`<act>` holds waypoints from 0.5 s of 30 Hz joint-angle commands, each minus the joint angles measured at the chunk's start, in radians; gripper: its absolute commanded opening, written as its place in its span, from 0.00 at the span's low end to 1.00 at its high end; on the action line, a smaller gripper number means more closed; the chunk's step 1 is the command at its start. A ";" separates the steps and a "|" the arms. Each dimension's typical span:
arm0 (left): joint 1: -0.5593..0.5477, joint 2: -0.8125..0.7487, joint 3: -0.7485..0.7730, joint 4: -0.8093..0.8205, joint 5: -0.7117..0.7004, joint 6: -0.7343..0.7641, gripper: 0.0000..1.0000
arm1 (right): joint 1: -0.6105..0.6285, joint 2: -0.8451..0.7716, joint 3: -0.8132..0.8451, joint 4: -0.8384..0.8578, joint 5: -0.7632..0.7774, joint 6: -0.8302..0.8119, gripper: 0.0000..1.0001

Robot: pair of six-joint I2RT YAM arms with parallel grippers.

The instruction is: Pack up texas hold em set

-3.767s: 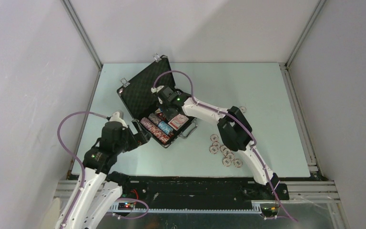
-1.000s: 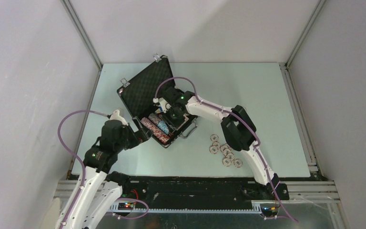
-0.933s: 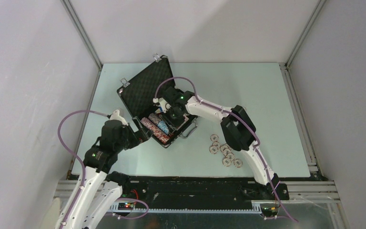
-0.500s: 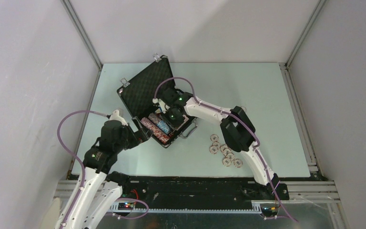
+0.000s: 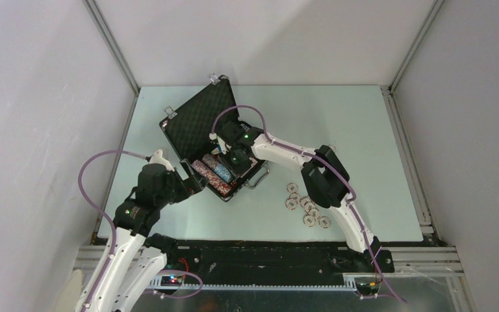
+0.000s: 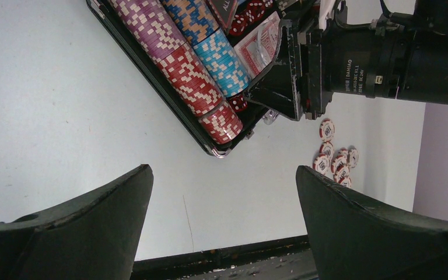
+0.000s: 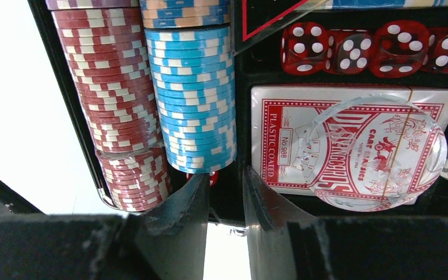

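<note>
My right gripper (image 7: pixel 224 173) has come forward to the handle side of the open case (image 5: pixel 198 120). Its fingers are a narrow gap apart, above the divider between the blue chips (image 7: pixel 195 99) and the card deck (image 7: pixel 280 146). The left gripper (image 6: pixel 223 172) gapes wide just left of the case. Loose chips (image 5: pixel 307 207) lie to its right, and my right arm hides its middle.

Black rectangular briefcase-style case (image 5: pixel 195 123): open on the table, foam-lined lid tilted up at back-left, silver handle (image 5: pixel 258 177) on the near-right edge. Inside, chips stand on edge in rows: red-and-white chip row (image 7: pixel 116 99), light blue chip row (image 7: pixel 192 99) beside it. Red-backed card deck (image 7: pixel 280 137) lies flat under a clear round disc (image 7: pixel 373 153). Small red dice (image 7: pixel 303 46) sit in a line. Loose red-and-white chips (image 5: pixel 307 207) are scattered on the table right of the case, apart from it.
</note>
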 commanded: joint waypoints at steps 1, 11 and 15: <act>-0.003 -0.004 0.009 0.017 0.001 0.000 1.00 | 0.004 -0.080 -0.008 0.020 -0.087 0.076 0.29; -0.003 -0.005 0.009 0.015 -0.001 -0.001 1.00 | -0.007 -0.152 -0.023 -0.014 -0.094 0.087 0.32; -0.003 -0.003 0.009 0.017 0.000 -0.002 1.00 | -0.004 -0.178 -0.063 0.001 -0.089 0.090 0.33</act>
